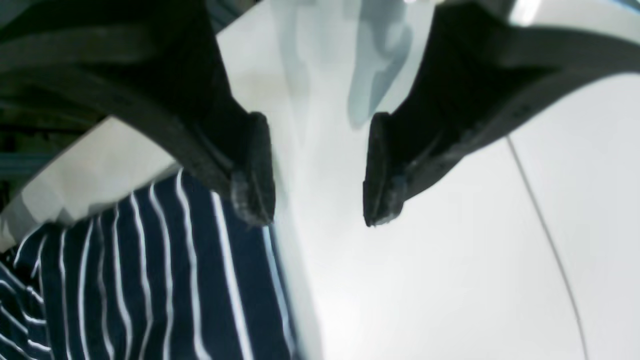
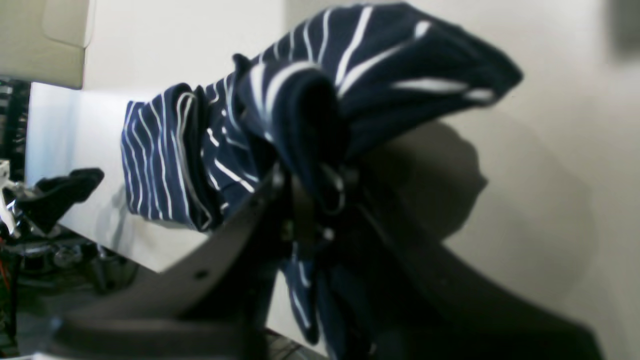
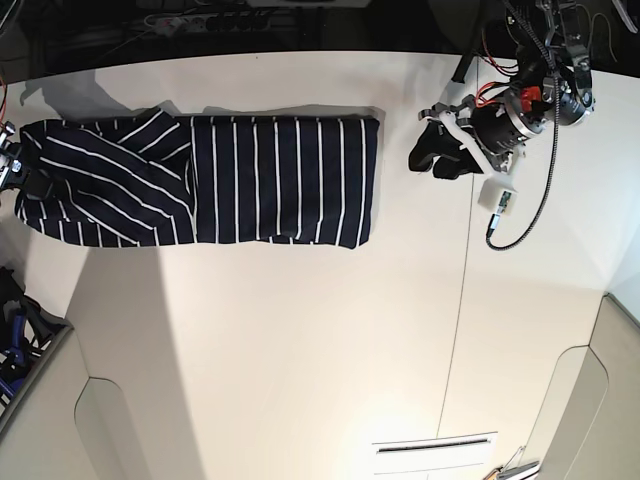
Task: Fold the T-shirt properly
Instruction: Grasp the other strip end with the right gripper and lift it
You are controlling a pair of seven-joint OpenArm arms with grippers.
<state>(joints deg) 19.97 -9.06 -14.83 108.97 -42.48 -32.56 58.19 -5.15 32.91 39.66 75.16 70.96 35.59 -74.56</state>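
The T-shirt [image 3: 250,180], dark navy with thin white stripes, lies as a long band across the far side of the white table [image 3: 300,350]. My right gripper [image 3: 12,175] is at the band's left end, shut on a bunched fold of it [image 2: 320,195]; the cloth [image 2: 350,65] rises and drapes over the fingers. My left gripper [image 3: 432,152] is open and empty, just right of the shirt's right edge. In the left wrist view its fingers [image 1: 255,170] stand apart over bare table, with the striped cloth [image 1: 150,280] at the lower left.
A small white box [image 3: 497,195] with a black cable is part of the left gripper's arm. A thin seam [image 3: 462,270] runs across the table. The far table edge [image 3: 300,52] is close behind the shirt. Rounded cut-outs [image 3: 110,420] mark the near edge.
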